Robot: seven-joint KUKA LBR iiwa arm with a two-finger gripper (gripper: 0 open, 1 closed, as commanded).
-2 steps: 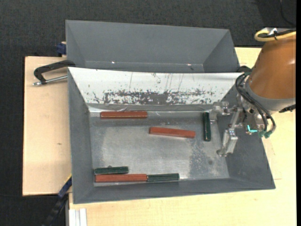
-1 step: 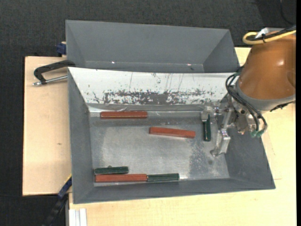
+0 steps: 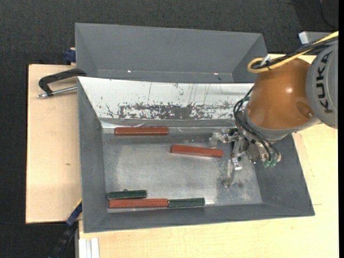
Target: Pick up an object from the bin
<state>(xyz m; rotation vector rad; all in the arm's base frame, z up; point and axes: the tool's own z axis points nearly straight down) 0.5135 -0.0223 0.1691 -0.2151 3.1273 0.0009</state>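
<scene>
Where the arm [image 3: 282, 98] reaches in over the right wall of the bin [image 3: 161, 52], its hand [image 3: 231, 177] hangs low above bare floor, toward the right front corner. I cannot tell whether it is open or closed, and nothing shows in its grip. Nearest is the middle red bar [image 3: 196, 152], flat and slightly slanted, its right end just beside the hand. It lies clear of every wall, so it seems the easiest pick. The back red bar [image 3: 141, 131] lies along the back wall. Along the front wall the front red bar [image 3: 138, 202] and one green bar [image 3: 186, 202] lie end to end, with the other green bar [image 3: 127, 195] just behind them. Pressed to the walls, these likely leave the hand little room.
</scene>
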